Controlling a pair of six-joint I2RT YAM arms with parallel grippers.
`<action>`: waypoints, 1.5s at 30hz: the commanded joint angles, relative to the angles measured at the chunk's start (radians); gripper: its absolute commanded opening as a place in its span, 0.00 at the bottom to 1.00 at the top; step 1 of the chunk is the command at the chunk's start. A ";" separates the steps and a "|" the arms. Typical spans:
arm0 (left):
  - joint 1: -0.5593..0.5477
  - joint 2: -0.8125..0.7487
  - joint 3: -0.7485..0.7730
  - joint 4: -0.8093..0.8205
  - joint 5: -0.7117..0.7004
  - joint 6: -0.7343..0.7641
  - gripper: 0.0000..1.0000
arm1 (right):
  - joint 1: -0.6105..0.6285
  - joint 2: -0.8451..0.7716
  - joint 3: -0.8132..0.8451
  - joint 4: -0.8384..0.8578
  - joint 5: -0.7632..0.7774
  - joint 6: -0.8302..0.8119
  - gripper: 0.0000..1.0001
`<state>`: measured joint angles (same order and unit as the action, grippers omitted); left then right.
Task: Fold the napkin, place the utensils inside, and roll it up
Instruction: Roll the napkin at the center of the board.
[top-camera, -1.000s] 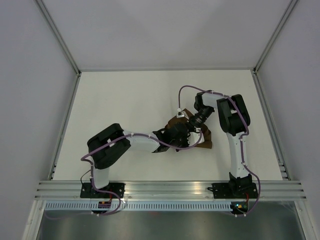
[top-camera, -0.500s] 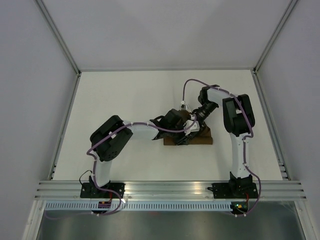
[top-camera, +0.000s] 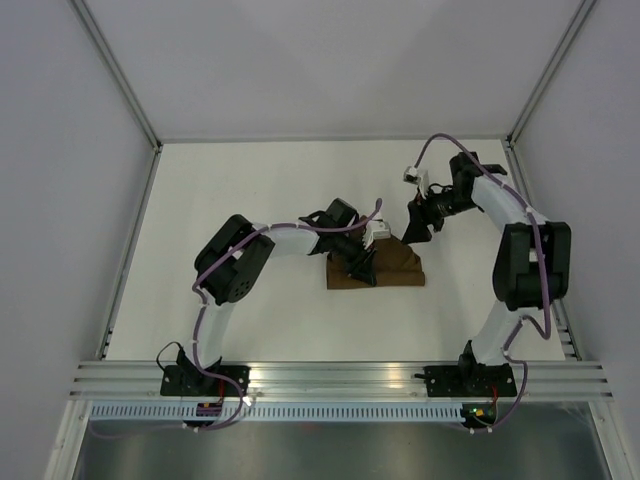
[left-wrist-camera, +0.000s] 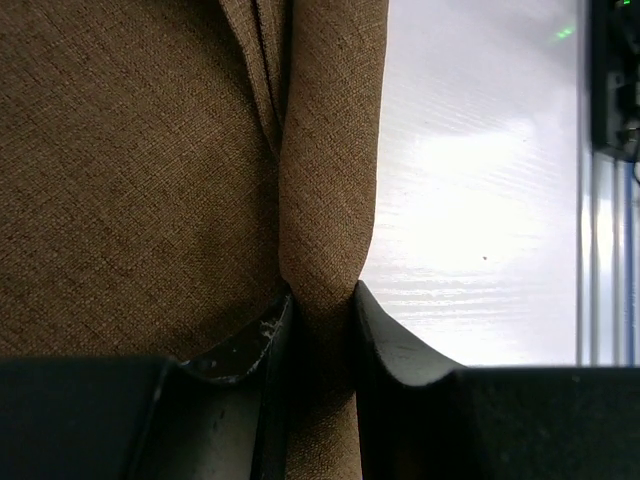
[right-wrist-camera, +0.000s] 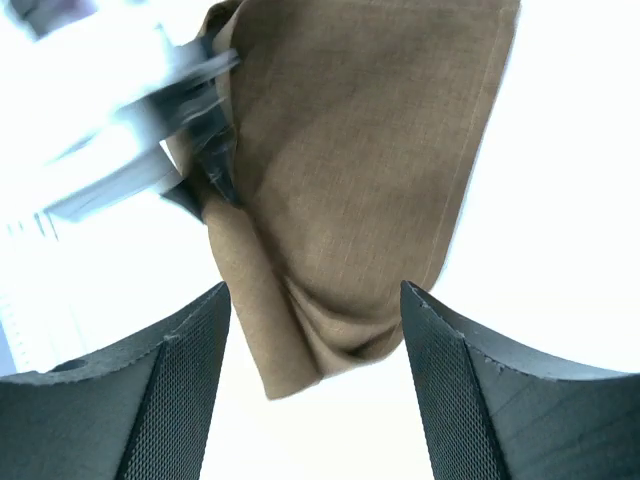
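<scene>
Napkin (top-camera: 398, 270): one, dark brown cloth, partly folded, with a rolled front edge and a broad flat part behind it. It lies on the white table (top-camera: 240, 200), slightly toward 4 o'clock of the table's centre.

Left gripper (top-camera: 362, 264): one, mine, at the napkin's 6 o'clock edge. The left wrist view shows its two fingers (left-wrist-camera: 395, 345) pressed onto a raised ridge of the fabric, pinching it between them.

Right gripper (top-camera: 414, 230): one, mine, at the napkin's 1 o'clock and apart from the cloth. Its two fingertips (right-wrist-camera: 180, 390) are spread wide and grip nothing, with the napkin visible beyond them.
</scene>
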<state>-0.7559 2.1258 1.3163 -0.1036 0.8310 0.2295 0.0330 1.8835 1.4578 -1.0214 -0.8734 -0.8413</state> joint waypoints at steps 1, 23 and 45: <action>0.020 0.117 0.032 -0.269 0.071 -0.027 0.02 | 0.015 -0.238 -0.202 0.348 0.045 0.063 0.74; 0.072 0.261 0.224 -0.426 0.189 -0.070 0.02 | 0.640 -0.584 -0.956 1.012 0.740 0.084 0.73; 0.130 -0.012 0.176 -0.280 0.128 -0.157 0.47 | 0.607 -0.434 -0.777 0.715 0.536 0.082 0.24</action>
<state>-0.6529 2.2265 1.5005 -0.4541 1.0245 0.1238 0.6586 1.4006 0.6186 -0.1833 -0.2382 -0.7555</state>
